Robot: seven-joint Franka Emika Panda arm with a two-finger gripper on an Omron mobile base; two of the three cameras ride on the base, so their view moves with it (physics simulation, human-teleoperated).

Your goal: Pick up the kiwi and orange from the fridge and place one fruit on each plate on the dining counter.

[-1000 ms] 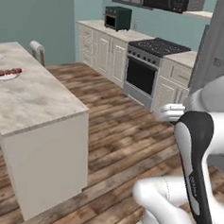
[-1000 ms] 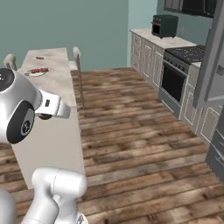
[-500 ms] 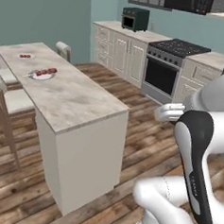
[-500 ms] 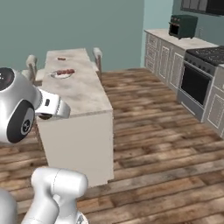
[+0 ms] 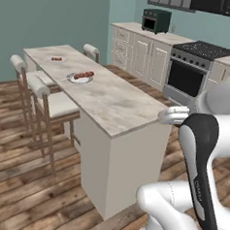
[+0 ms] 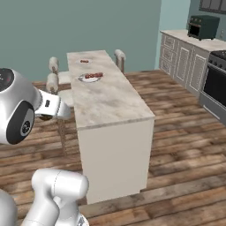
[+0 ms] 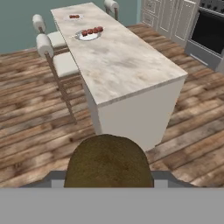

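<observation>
A: What is the robot carrying?

B: The kiwi (image 7: 108,161). In the hand view it bulges at the bottom: a dark olive-brown, fuzzy-looking oval, rounded on top. The fingers are pinching it from both sides; their tips are hidden beside the fruit.

A: And the bench?

B: The dining bench (image 5: 108,99) runs away ahead, a long slab of beige marble pattern on a white base. Two pale plates sit toward its far end: the nearer plate (image 7: 89,35) holds small reddish pieces, and the farther plate (image 7: 73,17) holds something small and reddish too.

A: Anything beside it?

B: White-cushioned stools (image 5: 45,106) stand along the bench's left side on the wooden floor (image 6: 176,132).
</observation>
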